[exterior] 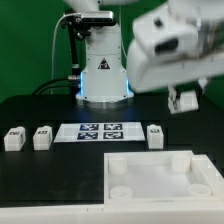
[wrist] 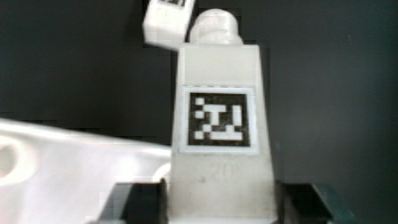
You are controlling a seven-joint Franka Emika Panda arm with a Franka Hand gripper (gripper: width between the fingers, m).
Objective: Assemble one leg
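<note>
My gripper (exterior: 185, 104) is at the exterior view's upper right, raised above the table. It is shut on one white leg (exterior: 187, 97). In the wrist view the leg (wrist: 221, 90) stands lengthwise between my dark fingers (wrist: 141, 203), with its black-and-white tag facing the camera and a round peg at its far end. The gripper (wrist: 222, 206) clamps the leg's near end. Three more legs lie on the table: two (exterior: 13, 138) (exterior: 42, 137) at the left and one (exterior: 155, 135) right of the marker board.
The large white square panel (exterior: 160, 180) with round corner sockets lies at the front right, and part of it shows in the wrist view (wrist: 71, 160). The marker board (exterior: 100, 131) lies mid-table. The robot base (exterior: 103, 75) stands behind it.
</note>
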